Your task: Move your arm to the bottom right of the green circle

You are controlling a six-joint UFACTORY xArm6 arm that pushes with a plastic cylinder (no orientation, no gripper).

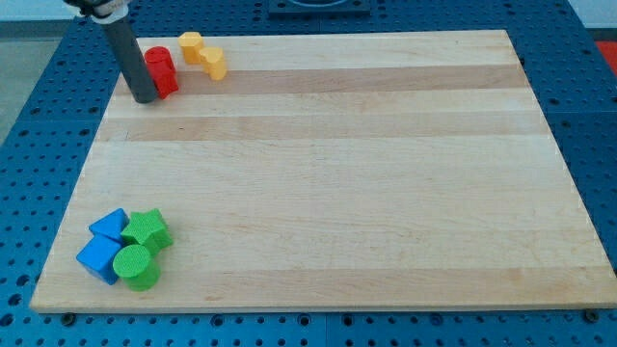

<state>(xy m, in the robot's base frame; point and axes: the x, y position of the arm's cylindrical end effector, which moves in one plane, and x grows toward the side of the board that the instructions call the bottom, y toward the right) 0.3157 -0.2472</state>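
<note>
Pale wooden board [337,164] carries the green round cylinder block [136,267] at lower left, while my bare tip [145,98], gripping nothing, touches the red block [161,71] upper left, risking dragging it along.

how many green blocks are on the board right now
2. Both sit in the cluster at the view's bottom left: the green circle at the cluster's lower right, and a green star-like block just above it, beside the blue blocks. None looks hidden.

A pale wooden board [337,164] carries red and yellow blocks [202,54] at the view's top left, and 2 blue blocks [104,246], a green star-like block [148,229] and a green circle [136,267] at the bottom left.
</note>
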